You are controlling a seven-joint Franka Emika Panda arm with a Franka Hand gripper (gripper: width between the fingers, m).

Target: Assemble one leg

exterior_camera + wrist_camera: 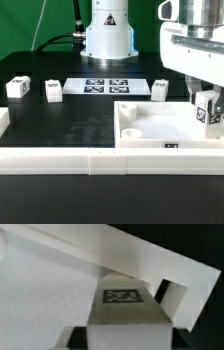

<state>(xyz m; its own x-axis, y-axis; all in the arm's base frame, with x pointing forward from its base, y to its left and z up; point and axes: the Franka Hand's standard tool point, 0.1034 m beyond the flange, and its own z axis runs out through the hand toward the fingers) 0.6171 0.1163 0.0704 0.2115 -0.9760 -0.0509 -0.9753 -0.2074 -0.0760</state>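
- The gripper (205, 100) is clamping a tagged leg (208, 109) over the panel (150, 130), at the exterior view's right.
- Three more legs (52, 91) are lying along the table's (60, 125) far side.
- The marker board (108, 86) is lying between them.

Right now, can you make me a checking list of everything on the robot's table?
Surface: black table, white rail along the near edge.
Job's things: one leg held over the large white panel; three more legs lying farther back.
Clutter: nothing seen.
Grippers: gripper shut on the leg.
Cables: black cable behind the robot base.
Surroundings: marker board flat on the table; green backdrop.
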